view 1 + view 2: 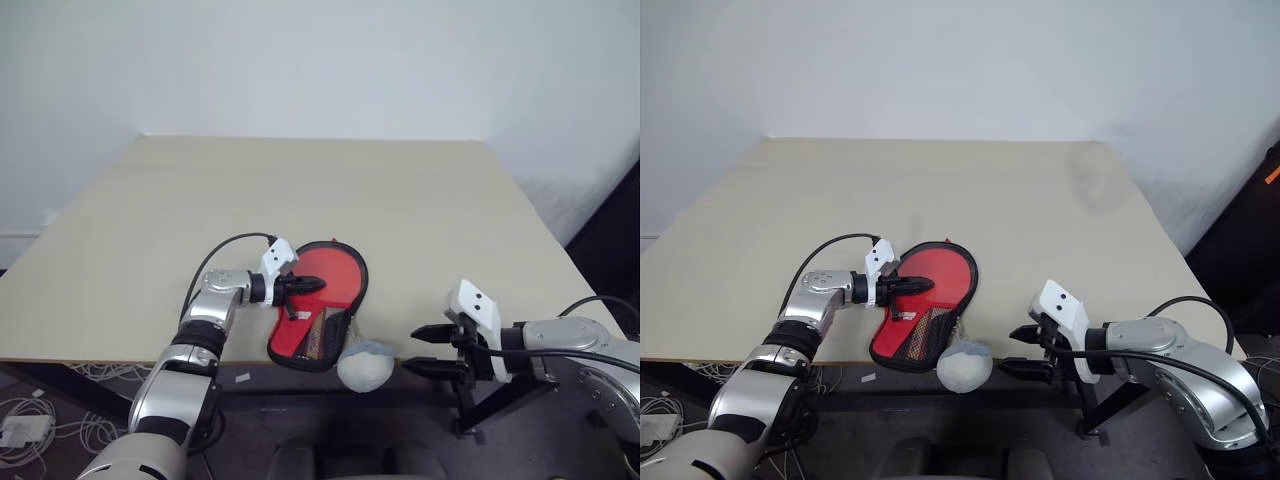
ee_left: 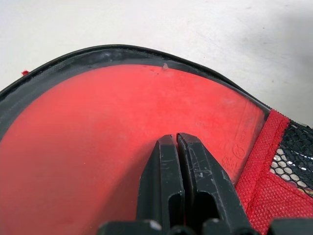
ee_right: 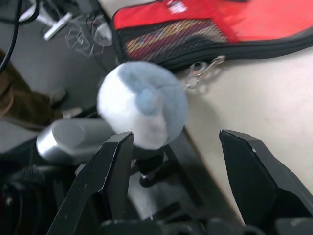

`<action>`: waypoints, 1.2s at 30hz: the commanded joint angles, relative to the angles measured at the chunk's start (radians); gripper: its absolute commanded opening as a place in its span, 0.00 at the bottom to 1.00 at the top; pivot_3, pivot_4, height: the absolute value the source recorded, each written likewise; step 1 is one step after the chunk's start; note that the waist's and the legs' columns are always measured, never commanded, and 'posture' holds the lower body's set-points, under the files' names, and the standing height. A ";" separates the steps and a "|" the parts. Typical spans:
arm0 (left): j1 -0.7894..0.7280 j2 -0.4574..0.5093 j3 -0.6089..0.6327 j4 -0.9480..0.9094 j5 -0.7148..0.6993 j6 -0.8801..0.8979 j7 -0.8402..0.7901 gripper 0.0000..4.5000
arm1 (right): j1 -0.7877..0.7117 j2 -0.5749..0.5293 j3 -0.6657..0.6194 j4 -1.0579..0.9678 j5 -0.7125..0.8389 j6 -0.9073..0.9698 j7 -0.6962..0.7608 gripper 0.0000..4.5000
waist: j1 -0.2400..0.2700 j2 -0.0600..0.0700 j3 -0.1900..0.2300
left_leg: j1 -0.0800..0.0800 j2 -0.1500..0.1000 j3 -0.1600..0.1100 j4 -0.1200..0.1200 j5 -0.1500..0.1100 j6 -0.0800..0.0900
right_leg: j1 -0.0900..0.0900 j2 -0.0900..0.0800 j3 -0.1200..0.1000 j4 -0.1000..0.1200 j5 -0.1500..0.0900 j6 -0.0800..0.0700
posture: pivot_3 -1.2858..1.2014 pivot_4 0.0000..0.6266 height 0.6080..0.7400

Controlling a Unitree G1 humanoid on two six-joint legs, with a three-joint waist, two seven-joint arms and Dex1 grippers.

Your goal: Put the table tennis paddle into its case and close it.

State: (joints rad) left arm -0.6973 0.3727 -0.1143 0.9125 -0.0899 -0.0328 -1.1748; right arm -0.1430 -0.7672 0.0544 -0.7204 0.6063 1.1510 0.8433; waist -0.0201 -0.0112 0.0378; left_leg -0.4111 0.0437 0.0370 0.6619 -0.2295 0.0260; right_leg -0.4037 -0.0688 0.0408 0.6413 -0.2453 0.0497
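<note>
The case (image 1: 288, 343) lies on the table (image 1: 400, 200) near its front edge, its black zipper rim (image 2: 98, 56) running around the paddle (image 1: 335, 272). The paddle's red face (image 2: 98, 147) points up inside the case, and something brownish shows through the mesh pocket (image 2: 293, 156). My left gripper (image 1: 318, 285) is shut, its fingertips (image 2: 168, 147) over the red face. My right gripper (image 1: 412, 351) is open with nothing in it, off the table's front edge to the right of the case.
A fluffy grey-blue ball tag (image 3: 144, 103) hangs over the table's front edge on a small metal ring chain (image 3: 200, 73) fixed to the case. It sits just beyond my right fingers. Cables lie on the floor below.
</note>
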 commanded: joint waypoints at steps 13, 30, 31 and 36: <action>0.010 -0.004 -0.028 0.044 0.043 0.010 0.004 0.00 | -0.107 0.070 0.141 0.041 0.001 -0.039 -0.095 0.68 | 0.001 0.000 0.000 | 0.000 0.000 0.000 0.000 0.000 0.000 | 0.000 0.000 0.000 0.000 0.000 0.000 | 0.52 0.00 1.00; 0.018 0.005 -0.023 0.032 0.040 0.013 0.008 0.00 | -0.160 0.116 0.288 0.122 -0.038 -0.081 -0.100 0.68 | 0.001 0.000 0.000 | 0.000 0.000 0.000 0.001 0.000 0.000 | 0.000 0.000 0.000 0.000 0.000 0.000 | 0.52 0.00 1.00; 0.019 0.006 -0.023 0.030 0.040 0.014 0.008 0.00 | -0.162 0.115 0.296 0.130 -0.044 -0.085 -0.098 0.68 | 0.000 0.000 0.000 | 0.000 0.000 0.000 0.001 0.000 0.000 | 0.000 0.000 0.000 0.000 0.000 0.000 | 0.52 0.00 1.00; 0.022 0.011 -0.021 0.023 0.038 0.020 0.006 0.00 | -0.181 0.118 0.329 0.179 -0.071 -0.110 -0.090 0.54 | 0.000 0.000 0.000 | 0.000 0.000 0.000 0.001 0.000 0.000 | 0.000 0.000 0.000 0.001 0.000 0.000 | 0.52 0.00 1.00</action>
State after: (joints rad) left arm -0.6987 0.3755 -0.1140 0.9141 -0.0885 -0.0327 -1.1756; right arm -0.3023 -0.6517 0.3861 -0.5512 0.5500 1.0633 0.7486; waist -0.0201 -0.0117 0.0375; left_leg -0.4110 0.0440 0.0372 0.6624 -0.2294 0.0261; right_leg -0.4035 -0.0685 0.0409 0.6419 -0.2451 0.0496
